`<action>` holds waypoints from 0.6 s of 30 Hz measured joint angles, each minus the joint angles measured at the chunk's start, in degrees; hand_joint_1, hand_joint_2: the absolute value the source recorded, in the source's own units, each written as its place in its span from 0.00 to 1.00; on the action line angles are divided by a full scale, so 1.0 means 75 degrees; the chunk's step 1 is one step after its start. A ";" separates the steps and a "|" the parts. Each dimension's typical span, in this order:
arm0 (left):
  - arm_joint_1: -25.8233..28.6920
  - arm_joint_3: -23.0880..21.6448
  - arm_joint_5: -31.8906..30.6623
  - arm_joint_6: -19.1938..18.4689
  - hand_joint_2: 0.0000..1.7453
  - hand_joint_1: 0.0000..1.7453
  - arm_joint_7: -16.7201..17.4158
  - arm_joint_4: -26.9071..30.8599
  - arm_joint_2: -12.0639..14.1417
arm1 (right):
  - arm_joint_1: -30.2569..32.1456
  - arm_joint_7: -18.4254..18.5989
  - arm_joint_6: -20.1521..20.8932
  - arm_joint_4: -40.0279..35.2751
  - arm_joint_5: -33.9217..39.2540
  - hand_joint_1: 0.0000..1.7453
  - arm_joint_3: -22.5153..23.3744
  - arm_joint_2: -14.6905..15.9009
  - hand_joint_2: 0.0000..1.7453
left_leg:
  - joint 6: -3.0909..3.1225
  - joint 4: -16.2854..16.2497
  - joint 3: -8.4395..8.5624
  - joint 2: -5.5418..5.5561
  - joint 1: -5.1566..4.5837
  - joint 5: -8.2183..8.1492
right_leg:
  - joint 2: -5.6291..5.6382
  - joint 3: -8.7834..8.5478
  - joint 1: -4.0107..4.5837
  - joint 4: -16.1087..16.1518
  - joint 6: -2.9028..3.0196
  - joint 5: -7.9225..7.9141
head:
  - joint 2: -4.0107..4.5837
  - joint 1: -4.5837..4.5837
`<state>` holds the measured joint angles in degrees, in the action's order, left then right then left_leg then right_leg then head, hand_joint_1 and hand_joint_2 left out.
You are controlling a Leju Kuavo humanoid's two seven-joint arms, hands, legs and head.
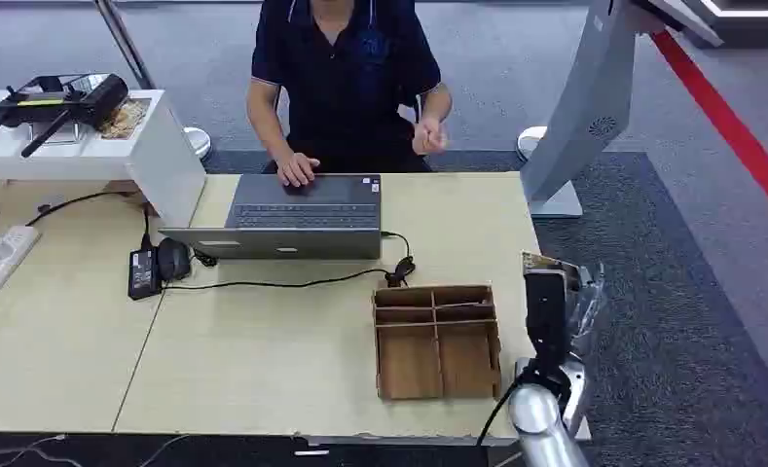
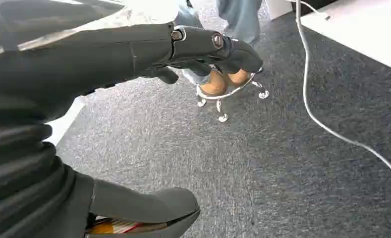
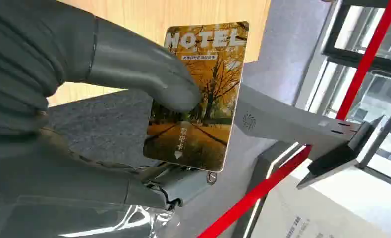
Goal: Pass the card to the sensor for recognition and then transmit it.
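My right hand [image 1: 555, 309] is raised beside the table's right edge and pinches a hotel card [image 3: 198, 99] between thumb and fingers. The card carries an autumn tree picture and the word HOTEL; its top edge [image 1: 539, 261] peeks above the hand. The grey sensor kiosk [image 1: 594, 97] stands on the floor beyond the table's far right corner, well ahead of the card. In the right wrist view the kiosk [image 3: 282, 124] and its slanted screen [image 3: 339, 161] lie behind the card. My left hand [image 2: 134, 54] hangs over grey carpet, its fingers apart from the thumb and nothing between them.
A person [image 1: 346, 68] sits across the table at an open laptop [image 1: 297, 219]. A wooden divider box [image 1: 438, 341] stands left of my right hand. A charger and mouse [image 1: 161, 263] with cables lie on the left part of the table. A white stand [image 1: 78, 136] holds a black device at the far left.
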<state>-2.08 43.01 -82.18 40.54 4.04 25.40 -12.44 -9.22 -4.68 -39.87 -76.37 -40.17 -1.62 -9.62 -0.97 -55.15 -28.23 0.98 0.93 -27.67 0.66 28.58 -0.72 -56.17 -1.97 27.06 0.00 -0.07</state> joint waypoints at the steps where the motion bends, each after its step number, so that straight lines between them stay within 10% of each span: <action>1: 0.0000 0.0000 -0.0003 0.0000 1.00 0.00 0.0000 0.0003 0.0000 | 0.0010 0.0026 0.0000 0.0003 -0.0050 1.00 0.0006 0.0014 1.00 | 0.0000 0.0000 0.0000 0.0000 0.0000 0.0000 | 0.0000 0.0000 0.0000 0.0000 0.0000 0.0000 | 0.0000 0.0000; 18: 0.0001 0.0000 0.0023 0.0000 1.00 0.00 0.0216 0.0000 0.0000 | 0.0375 0.0294 -0.0003 0.0463 -0.0667 1.00 0.0396 0.0254 1.00 | 0.0000 0.0000 0.0000 0.0000 0.0000 0.0000 | 0.0000 0.0001 0.0000 0.0002 0.0000 0.0000 | 0.0000 0.0000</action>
<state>-2.08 43.01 -82.01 40.54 5.66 25.40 -12.44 -6.41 -2.47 -39.89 -72.90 -45.18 1.35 -7.72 -0.97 -55.15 -28.23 0.98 0.93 -27.67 0.66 28.59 -0.72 -56.16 -1.97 27.06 0.00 -0.07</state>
